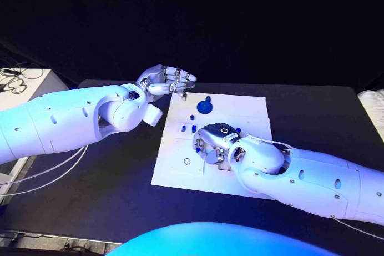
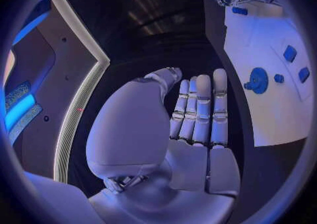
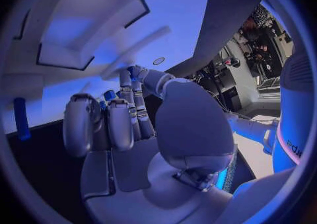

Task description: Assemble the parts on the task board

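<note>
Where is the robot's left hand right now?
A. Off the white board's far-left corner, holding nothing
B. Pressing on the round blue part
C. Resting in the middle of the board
A: the left hand sits off the task board at its far-left corner, fingers straight and nothing in them.

Dim room under blue light; wrist views bend at their rims; background falls into black.

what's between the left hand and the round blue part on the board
In the head view, just bare task board separates the left hand from the round blue part.
</note>
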`<state>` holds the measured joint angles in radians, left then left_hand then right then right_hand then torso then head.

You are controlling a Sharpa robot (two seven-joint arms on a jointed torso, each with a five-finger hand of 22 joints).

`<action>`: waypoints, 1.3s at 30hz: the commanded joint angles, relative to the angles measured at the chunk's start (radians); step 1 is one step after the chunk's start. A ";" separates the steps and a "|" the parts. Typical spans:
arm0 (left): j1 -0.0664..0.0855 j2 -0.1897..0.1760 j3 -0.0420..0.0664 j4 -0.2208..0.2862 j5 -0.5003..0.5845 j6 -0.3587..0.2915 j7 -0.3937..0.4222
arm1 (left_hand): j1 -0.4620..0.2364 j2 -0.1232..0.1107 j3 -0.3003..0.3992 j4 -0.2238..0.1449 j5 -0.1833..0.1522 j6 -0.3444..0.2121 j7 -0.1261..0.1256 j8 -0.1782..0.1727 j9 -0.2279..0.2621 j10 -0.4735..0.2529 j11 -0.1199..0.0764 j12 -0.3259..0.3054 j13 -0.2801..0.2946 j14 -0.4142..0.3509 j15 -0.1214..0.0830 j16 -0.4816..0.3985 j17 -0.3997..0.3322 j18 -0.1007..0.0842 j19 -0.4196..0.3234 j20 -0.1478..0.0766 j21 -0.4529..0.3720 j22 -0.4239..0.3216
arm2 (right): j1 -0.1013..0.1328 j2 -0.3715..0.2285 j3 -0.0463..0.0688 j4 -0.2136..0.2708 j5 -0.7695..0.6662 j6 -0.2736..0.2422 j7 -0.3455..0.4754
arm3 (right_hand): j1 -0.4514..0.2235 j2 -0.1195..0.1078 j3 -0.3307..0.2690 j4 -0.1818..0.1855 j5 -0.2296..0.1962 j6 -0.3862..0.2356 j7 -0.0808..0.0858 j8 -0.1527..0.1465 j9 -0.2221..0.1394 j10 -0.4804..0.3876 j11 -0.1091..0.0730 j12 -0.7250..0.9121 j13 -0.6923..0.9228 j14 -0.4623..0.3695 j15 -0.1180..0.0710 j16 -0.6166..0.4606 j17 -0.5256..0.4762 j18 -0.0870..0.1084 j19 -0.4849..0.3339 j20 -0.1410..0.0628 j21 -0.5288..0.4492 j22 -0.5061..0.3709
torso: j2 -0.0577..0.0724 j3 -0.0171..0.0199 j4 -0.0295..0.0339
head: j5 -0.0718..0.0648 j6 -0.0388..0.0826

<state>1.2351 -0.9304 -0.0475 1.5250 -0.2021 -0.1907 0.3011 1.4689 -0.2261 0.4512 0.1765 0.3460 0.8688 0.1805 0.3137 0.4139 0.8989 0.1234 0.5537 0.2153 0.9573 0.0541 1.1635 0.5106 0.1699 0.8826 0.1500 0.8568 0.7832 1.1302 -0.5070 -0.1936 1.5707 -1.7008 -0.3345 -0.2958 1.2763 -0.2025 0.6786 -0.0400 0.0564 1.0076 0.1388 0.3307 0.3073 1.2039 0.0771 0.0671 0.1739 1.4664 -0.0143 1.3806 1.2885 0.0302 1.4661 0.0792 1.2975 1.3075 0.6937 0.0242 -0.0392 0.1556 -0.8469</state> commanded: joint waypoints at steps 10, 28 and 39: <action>0.001 0.000 0.001 0.002 0.005 0.019 -0.001 | 0.008 0.002 0.000 -0.004 0.004 -0.005 0.002 -0.002 -0.001 -0.010 0.000 -0.005 -0.001 -0.005 0.002 -0.004 -0.001 0.013 0.007 0.001 -0.007 -0.001 | -0.003 -0.018 -0.003 0.006 0.000 -0.051 0.017 | -0.012 -0.029 -0.014 -0.015 0.003 -0.063 0.008 -0.054 -0.010 -0.123 0.023 0.006 -0.026 -0.003 0.030 -0.064 -0.094 0.045 -0.009 0.029 -0.151 0.127 | -0.001 0.0010 0.0006 | -0.003 0.005; 0.001 0.000 0.001 -0.003 0.005 0.022 -0.002 | 0.009 0.002 -0.001 -0.005 0.004 -0.005 0.002 -0.002 -0.001 -0.013 0.001 -0.007 -0.002 -0.006 0.003 -0.005 -0.002 0.013 0.007 0.002 -0.008 -0.001 | 0.041 -0.167 0.012 0.136 0.074 -0.115 0.028 | -0.009 -0.034 -0.051 -0.011 0.007 -0.066 0.006 -0.071 -0.006 -0.127 0.017 0.074 -0.018 0.002 0.025 -0.039 -0.078 0.039 0.004 0.029 -0.118 0.138 | -0.002 -0.0001 0.0008 | -0.022 0.026; 0.001 0.000 0.001 -0.002 0.006 0.024 0.001 | 0.008 0.003 -0.001 -0.005 0.004 -0.005 0.002 -0.002 -0.001 -0.015 0.002 -0.007 -0.002 -0.007 0.003 -0.005 -0.002 0.013 0.007 0.002 -0.008 -0.002 | 0.136 -0.322 0.030 0.159 0.189 0.006 0.060 | -0.026 -0.053 -0.063 0.000 0.008 -0.064 0.000 -0.083 -0.003 -0.133 0.013 0.097 -0.025 0.033 0.021 0.001 -0.030 0.025 0.033 0.020 -0.037 0.164 | -0.004 -0.0021 -0.0057 | -0.043 0.047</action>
<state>1.2349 -0.9325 -0.0477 1.5204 -0.2018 -0.1836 0.2935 1.4689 -0.2261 0.4512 0.1765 0.3460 0.8689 0.1805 0.3137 0.4141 0.8916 0.1234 0.5537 0.2145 0.9558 0.0555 1.1635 0.5097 0.1698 0.8826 0.1500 0.8530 0.7824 1.2641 -0.8247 -0.1629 1.7329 -1.5583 -0.3992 -0.2629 1.2489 -0.2440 0.6226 -0.0393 0.0617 0.9443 0.1454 0.2527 0.3039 1.0794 0.0895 0.1631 0.1514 1.4633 0.0105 1.3787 1.2595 0.0616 1.4666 0.1038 1.2587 1.3080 0.6903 0.0226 -0.0426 0.1176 -0.8047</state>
